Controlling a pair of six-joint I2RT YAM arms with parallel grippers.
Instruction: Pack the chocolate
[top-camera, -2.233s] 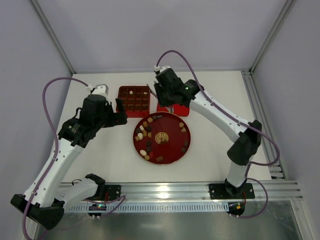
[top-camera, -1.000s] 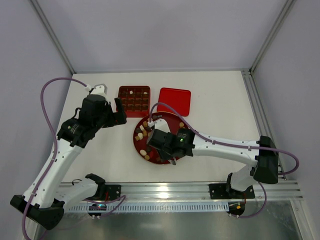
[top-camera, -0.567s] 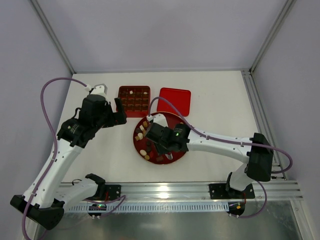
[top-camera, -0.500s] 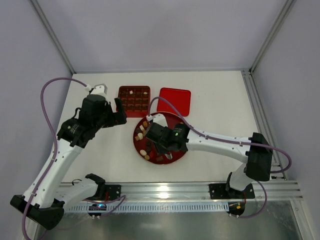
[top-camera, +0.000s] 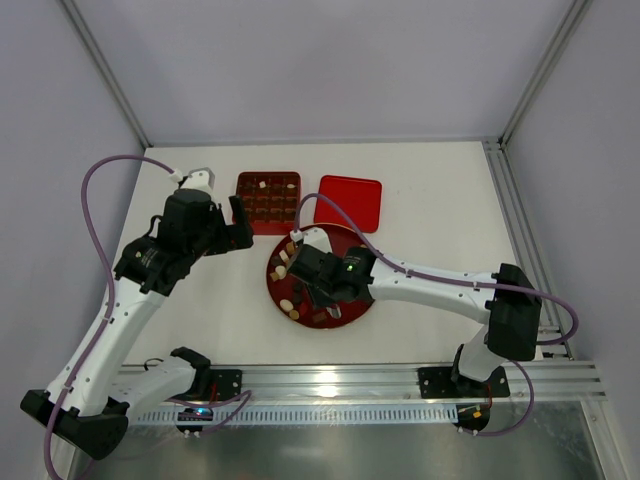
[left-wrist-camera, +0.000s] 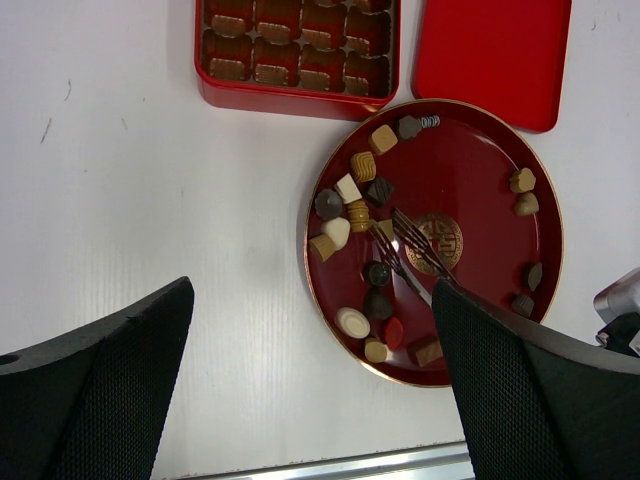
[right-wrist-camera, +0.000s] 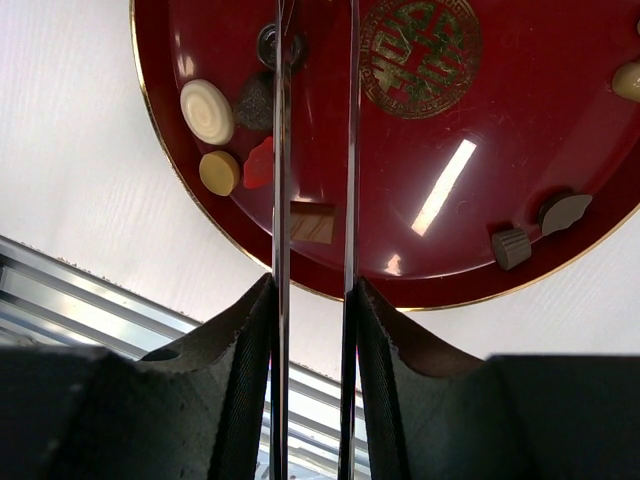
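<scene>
The chocolate lies as several small pieces on a round red plate (left-wrist-camera: 480, 180), most on its left side: a cream oval (left-wrist-camera: 352, 321), a tan round (left-wrist-camera: 375, 350), a tan square (left-wrist-camera: 428, 351) and a dark round (left-wrist-camera: 376, 272). My right gripper (right-wrist-camera: 314, 283) is shut on metal tongs (right-wrist-camera: 281, 150) and hovers over the plate's near left part (top-camera: 325, 290). The tongs' two arms stand apart, with nothing between them, over the tan square (right-wrist-camera: 313, 222). My left gripper (left-wrist-camera: 310, 290) is open and empty, high above the table left of the plate (top-camera: 238, 225).
A square red box with grid compartments (left-wrist-camera: 298, 50), holding several pieces, stands behind the plate. Its flat red lid (left-wrist-camera: 492, 55) lies to its right. A gold emblem (left-wrist-camera: 440, 235) marks the plate's middle. The aluminium rail (top-camera: 400, 380) runs along the near edge.
My right arm has swung from the box and lid at the back down over the plate, then shifted slightly left. My left arm has not moved.
</scene>
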